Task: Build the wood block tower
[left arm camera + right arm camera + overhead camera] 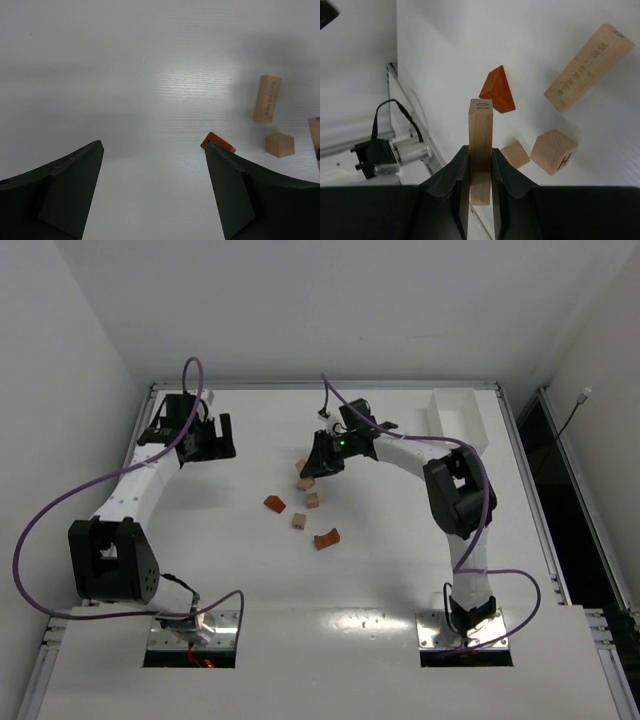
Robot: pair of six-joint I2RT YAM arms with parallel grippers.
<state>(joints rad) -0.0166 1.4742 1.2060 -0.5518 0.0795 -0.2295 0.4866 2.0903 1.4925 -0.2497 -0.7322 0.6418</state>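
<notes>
Right arm takes up a piece: the right end effector (481,156) is clamped on a light tan bar (481,135), its two dark fingers pressed to the bar's long sides. The bar's free end, stamped "10", sticks out past the fingertips. In the overhead view this end effector (318,466) hangs over the far edge of the scattered wood blocks near the middle of the table (400,570).

The other pieces lie singly on the table, none touching another:
- A reddish-orange wedge (497,93) just beyond the held bar.
- A long tan bar (587,67) with printed lettering, off to one side.
- Two tan cubes (553,151) close to the fingers.
- A reddish-orange arch (327,538), seen from above, nearest the arm bases.

The left end effector (207,439) sits well apart at the far left of the table — its fingers (65,180) spread wide with nothing between them, only bare white surface. Its wrist camera catches a tan bar (266,98), a tan cube (279,145) and a corner of an orange piece (215,141) peeping out beside one finger.

A white box (456,418) stands at the far right.
</notes>
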